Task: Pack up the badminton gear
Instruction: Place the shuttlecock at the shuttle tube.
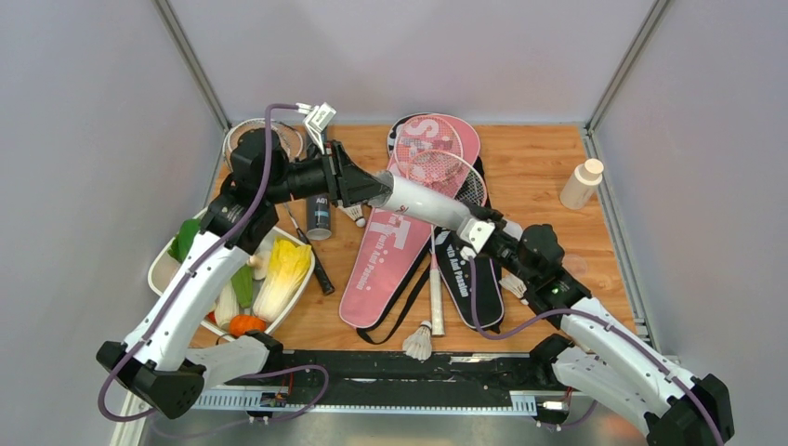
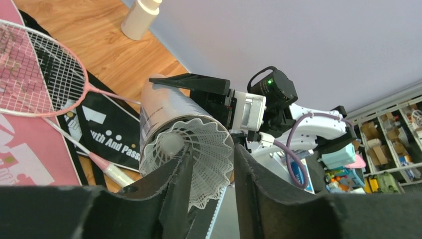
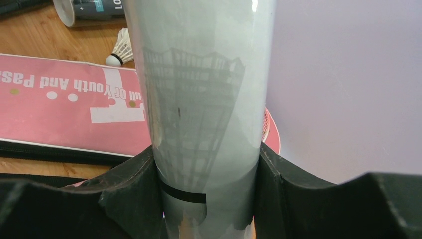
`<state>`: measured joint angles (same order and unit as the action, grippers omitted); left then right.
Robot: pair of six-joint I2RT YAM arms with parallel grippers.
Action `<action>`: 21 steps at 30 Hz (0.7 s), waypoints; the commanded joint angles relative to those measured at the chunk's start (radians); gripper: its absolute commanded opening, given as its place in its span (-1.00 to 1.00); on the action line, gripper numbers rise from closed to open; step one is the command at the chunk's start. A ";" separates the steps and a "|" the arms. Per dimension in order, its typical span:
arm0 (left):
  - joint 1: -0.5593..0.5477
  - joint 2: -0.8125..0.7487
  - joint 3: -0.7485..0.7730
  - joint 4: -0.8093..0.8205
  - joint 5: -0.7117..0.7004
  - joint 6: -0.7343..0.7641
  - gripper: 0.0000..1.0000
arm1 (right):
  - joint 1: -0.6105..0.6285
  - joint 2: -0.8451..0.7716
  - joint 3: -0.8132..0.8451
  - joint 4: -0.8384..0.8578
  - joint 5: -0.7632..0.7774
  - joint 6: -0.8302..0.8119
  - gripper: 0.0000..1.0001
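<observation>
A wooden tabletop (image 1: 539, 158) is lying under even light. Pale-grey panels are closing it in: a back wall (image 1: 400, 56) at twelve o'clock, a left wall (image 1: 84, 139) at nine, a right wall (image 1: 715, 139) at three. Metal posts (image 1: 191, 60) are rising at eleven and one. Past the right wall, cluttered shelves (image 2: 385, 134) are showing.

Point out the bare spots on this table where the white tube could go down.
Widest bare wood: back right, between the pink fabric racket bag and the small white tan-capped bottle. A narrower strip lies in front, between the white vegetable tray and that bag. The centre is crowded with rackets.
</observation>
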<state>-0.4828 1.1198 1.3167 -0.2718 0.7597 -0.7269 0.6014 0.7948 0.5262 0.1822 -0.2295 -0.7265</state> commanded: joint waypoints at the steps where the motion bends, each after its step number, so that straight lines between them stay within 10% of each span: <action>1: -0.005 -0.011 0.104 -0.126 -0.044 0.125 -0.07 | 0.009 -0.036 -0.004 0.135 -0.045 0.035 -0.65; 11: -0.006 0.004 0.367 -0.448 -0.381 0.400 0.33 | 0.009 -0.057 -0.002 0.142 -0.061 0.062 -0.65; 21: -0.006 0.045 0.336 -0.452 -0.307 0.494 0.44 | 0.009 -0.073 -0.002 0.126 -0.081 0.074 -0.64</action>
<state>-0.4847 1.1481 1.6833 -0.7147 0.4366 -0.2897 0.6056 0.7506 0.5110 0.2295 -0.2802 -0.6662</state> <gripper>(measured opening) 0.717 0.554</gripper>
